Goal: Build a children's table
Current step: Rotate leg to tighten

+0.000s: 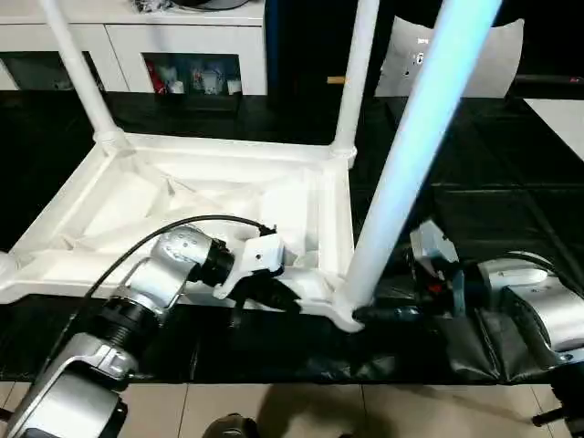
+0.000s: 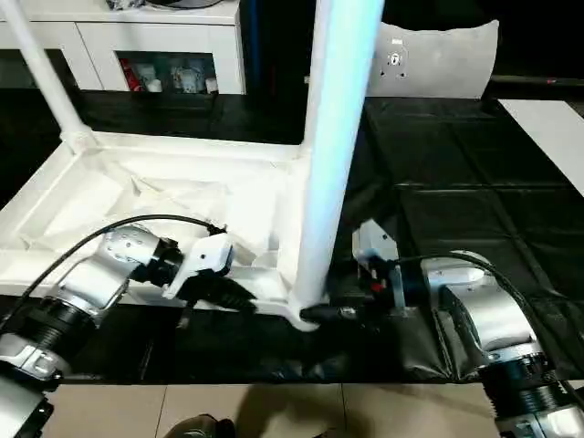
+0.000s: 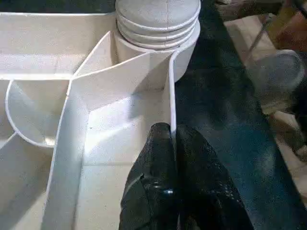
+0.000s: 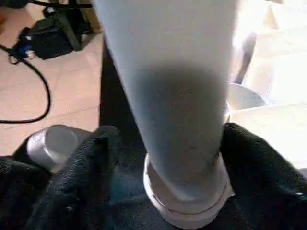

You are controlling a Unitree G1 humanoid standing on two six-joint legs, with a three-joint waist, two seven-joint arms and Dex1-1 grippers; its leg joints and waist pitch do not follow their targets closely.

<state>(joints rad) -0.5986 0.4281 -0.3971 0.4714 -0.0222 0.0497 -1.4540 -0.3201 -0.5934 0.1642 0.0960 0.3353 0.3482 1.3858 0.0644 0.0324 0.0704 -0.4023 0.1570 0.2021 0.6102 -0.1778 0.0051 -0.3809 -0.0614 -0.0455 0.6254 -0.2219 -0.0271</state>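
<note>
The white table top [image 1: 182, 196] lies upside down on a black mat, ribbed underside up. Three white legs stand in its corner sockets: far left [image 1: 78, 68], far right [image 1: 356, 73] and near right [image 1: 411, 155]. My left gripper [image 1: 274, 292] is shut on the thin near rim of the top, just beside the near-right socket [image 3: 158, 28]. My right gripper [image 1: 370, 315] is open low around the base of the near-right leg [image 4: 177, 120]. One finger [image 4: 96, 158] stands clear of it and the other [image 4: 249, 153] sits close against its side.
The black mat [image 1: 493, 182] covers a raised table under and to the right of the top. White cabinets [image 1: 137, 46] line the back, with a white panel [image 1: 474, 55] at the back right. Tiled floor [image 1: 319, 411] runs along the front; a black bag and cable [image 4: 48, 38] lie there.
</note>
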